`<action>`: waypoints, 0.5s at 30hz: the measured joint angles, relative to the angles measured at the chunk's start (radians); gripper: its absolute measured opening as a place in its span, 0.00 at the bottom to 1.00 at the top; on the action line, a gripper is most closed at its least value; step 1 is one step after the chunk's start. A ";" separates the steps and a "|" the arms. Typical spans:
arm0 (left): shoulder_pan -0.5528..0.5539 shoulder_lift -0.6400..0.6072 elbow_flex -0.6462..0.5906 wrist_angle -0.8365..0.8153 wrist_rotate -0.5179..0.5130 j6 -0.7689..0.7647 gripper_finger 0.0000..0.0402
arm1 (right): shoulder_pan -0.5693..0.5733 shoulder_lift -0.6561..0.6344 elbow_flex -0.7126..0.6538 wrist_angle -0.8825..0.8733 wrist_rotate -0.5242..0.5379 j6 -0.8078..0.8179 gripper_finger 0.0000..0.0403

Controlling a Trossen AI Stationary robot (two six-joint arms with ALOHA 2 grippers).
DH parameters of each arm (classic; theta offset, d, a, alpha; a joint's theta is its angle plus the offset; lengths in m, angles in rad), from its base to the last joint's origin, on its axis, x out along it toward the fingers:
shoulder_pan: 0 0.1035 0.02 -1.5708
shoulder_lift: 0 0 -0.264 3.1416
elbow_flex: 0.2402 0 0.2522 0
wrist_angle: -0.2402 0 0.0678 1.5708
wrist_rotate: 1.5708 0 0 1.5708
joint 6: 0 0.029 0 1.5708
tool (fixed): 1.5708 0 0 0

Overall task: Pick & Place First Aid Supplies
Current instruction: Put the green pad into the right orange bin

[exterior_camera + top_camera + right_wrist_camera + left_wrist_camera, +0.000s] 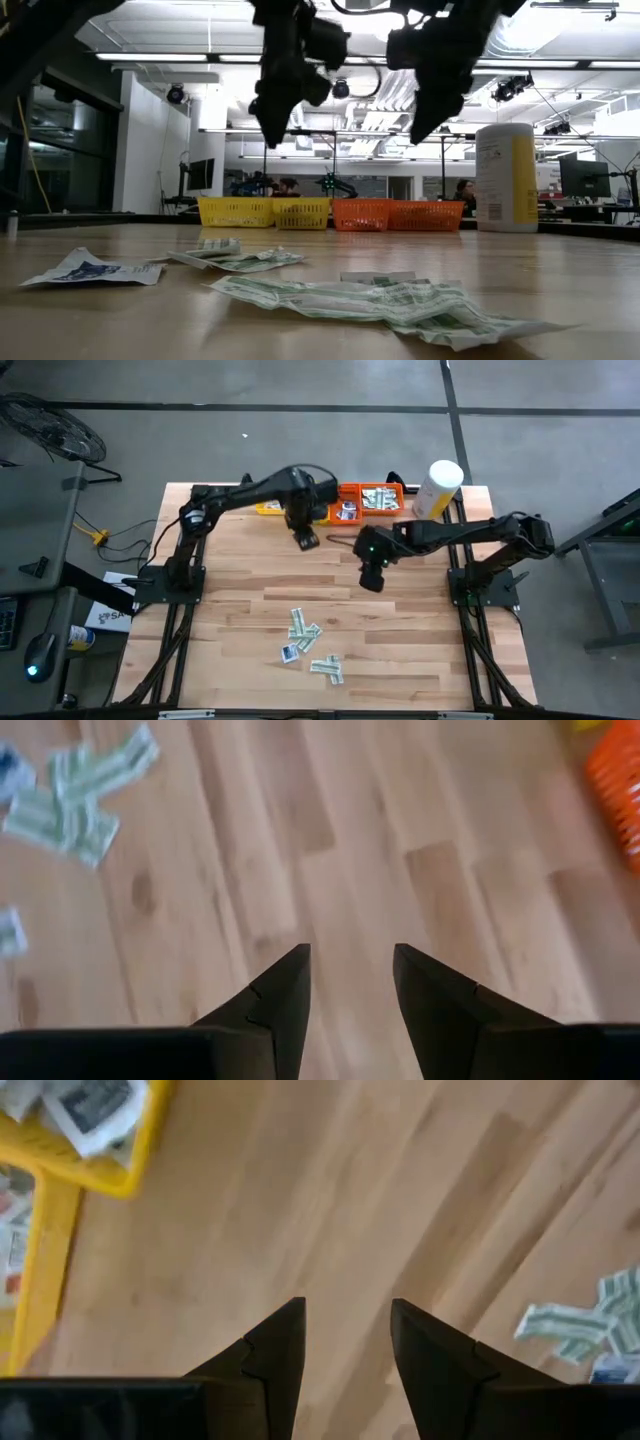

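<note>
2 robot arms hang above a wooden desk (240, 575) with sorting under way. The first aid supplies (305, 643), loose green-and-white strips and one blue-centred square, lie scattered near the front edge, well apart from both arms. More packets already fill the yellow tray (95, 1160) and the orange tray (372, 501) at the back, beside a white-and-yellow canister (437, 489), apparently the sorted share. The left claw (346, 1348) hovers near the yellow tray, fingers spread, holding nothing. The right claw (350, 992), mid-desk, is likewise spread and empty, probably ready for another packet.
</note>
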 joint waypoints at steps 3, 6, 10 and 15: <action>-0.069 -0.016 -0.016 0.016 -0.053 -0.054 0.37 | 0.042 0.000 0.000 -0.053 0.016 0.005 0.34; -0.131 -0.025 -0.049 0.029 -0.068 -0.107 0.37 | 0.093 0.000 0.000 -0.096 0.050 0.019 0.34; -0.203 -0.035 -0.113 0.060 -0.068 -0.158 0.37 | 0.167 0.000 0.000 -0.109 0.069 0.023 0.34; -0.288 -0.051 -0.228 0.140 -0.052 -0.232 0.37 | 0.246 0.000 0.000 -0.108 0.076 0.055 0.34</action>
